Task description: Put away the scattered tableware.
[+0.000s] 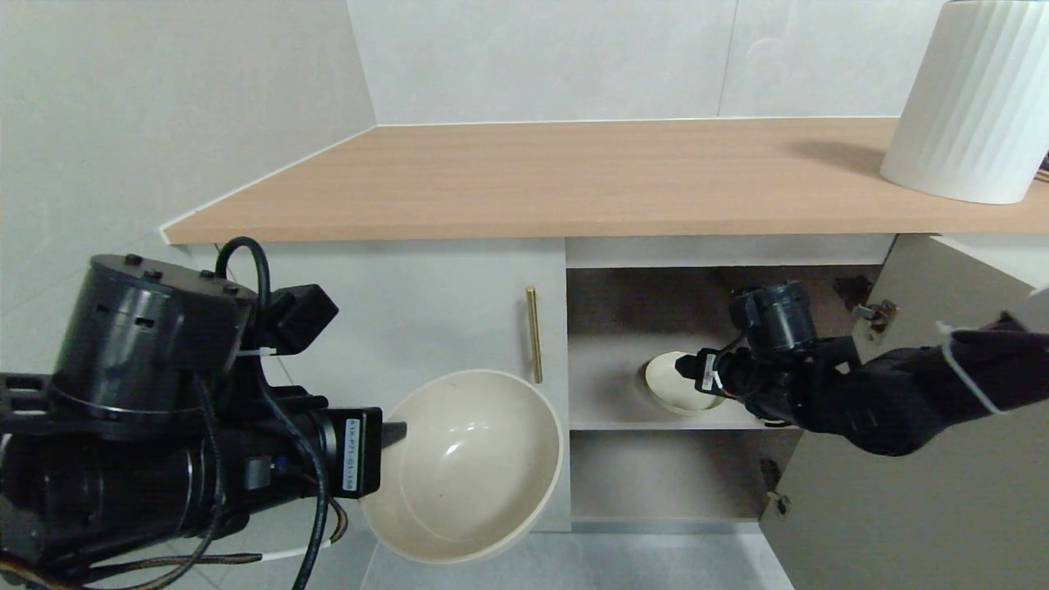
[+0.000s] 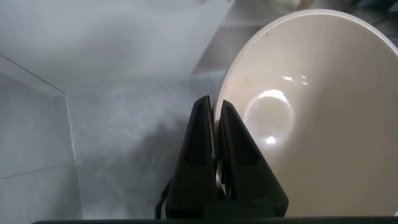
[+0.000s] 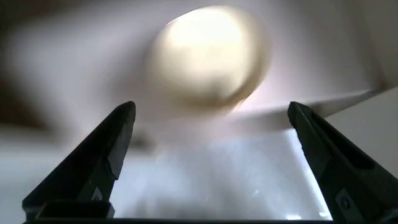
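One large bowl (image 1: 463, 463) gripped, small bowl (image 1: 676, 383) shelved

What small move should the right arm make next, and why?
Probably draw the right gripper straight back out of the cabinet: its fingers stand open and apart from the small bowl, which rests on the shelf, while the left gripper holds the large bowl by its rim outside.

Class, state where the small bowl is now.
Head view, right of centre: the small bowl sits on the upper shelf of the open cabinet, just beyond the right gripper.
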Motion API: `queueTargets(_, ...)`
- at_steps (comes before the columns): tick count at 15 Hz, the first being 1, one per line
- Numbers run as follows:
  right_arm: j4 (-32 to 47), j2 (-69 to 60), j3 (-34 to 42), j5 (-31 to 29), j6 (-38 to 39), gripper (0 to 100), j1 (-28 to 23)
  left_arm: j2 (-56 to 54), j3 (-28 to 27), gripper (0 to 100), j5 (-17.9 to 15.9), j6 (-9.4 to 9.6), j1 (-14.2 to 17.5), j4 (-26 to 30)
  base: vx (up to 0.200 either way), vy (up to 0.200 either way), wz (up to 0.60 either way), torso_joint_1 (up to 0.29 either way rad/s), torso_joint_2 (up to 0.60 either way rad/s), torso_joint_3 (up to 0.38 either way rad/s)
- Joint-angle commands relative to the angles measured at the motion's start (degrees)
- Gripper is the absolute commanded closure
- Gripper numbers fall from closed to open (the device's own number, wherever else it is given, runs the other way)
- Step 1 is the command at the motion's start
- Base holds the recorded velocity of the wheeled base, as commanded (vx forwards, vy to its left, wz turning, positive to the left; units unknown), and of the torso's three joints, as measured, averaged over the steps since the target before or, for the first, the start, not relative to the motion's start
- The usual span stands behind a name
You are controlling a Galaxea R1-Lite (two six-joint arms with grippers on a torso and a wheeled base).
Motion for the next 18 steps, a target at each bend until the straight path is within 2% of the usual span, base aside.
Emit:
queueTargets(1, 13.4, -18.8, 3.7, 8.0, -2.3, 0, 8.0, 4.0, 0.1, 100, 0.1, 1.46, -0.9, -0.1, 0.0, 0.0, 0.0, 0.0, 0.0, 0.0)
queueTargets(2, 17.5, -21.4, 3.3, 10.2, -3.2, 0, 9.1, 5.3, 0.0, 100, 0.1, 2.6, -1.8, -0.3, 0.0, 0.0, 0.0, 0.0, 0.0, 0.0)
queueTargets(4, 21.6, -24.7, 3.0, 12.4, -4.3, 0, 10.5, 7.8, 0.3, 100, 0.4, 2.86, -3.8, -3.4, 0.0, 0.0, 0.0, 0.0, 0.0, 0.0)
queueTargets(6, 27.3, -28.0, 2.0, 12.8, -5.5, 0, 13.1, 11.4, 2.1, 100, 4.5, 2.95, -6.7, -9.8, 0.0, 0.0, 0.0, 0.0, 0.0, 0.0)
queueTargets(7, 28.2, -28.4, 1.7, 12.8, -5.5, 0, 13.5, 12.0, 2.4, 100, 5.5, 2.86, -7.0, -10.5, 0.0, 0.0, 0.0, 0.0, 0.0, 0.0)
queueTargets(8, 30.3, -29.2, 1.3, 13.1, -5.6, 0, 15.7, 13.8, 2.8, 100, 7.8, 2.95, -8.3, -12.1, 0.0, 0.0, 0.0, 0.0, 0.0, 0.0)
queueTargets(10, 30.5, -28.7, 1.6, 13.0, -5.5, 0, 18.7, 13.8, 2.8, 100, 8.0, 2.86, -9.2, -12.2, 0.0, 0.0, 0.0, 0.0, 0.0, 0.0)
queueTargets(13, 30.5, -25.0, 1.9, 12.9, -5.2, 0, 22.5, 13.0, 3.2, 100, 8.6, 2.95, -12.5, -12.2, 0.0, 0.0, 0.0, 0.0, 0.0, 0.0)
queueTargets(18, 30.2, -18.9, 1.7, 12.5, -4.3, 0, 24.2, 12.8, 3.1, 100, 9.9, 2.69, -14.5, -13.1, 0.0, 0.0, 0.0, 0.0, 0.0, 0.0)
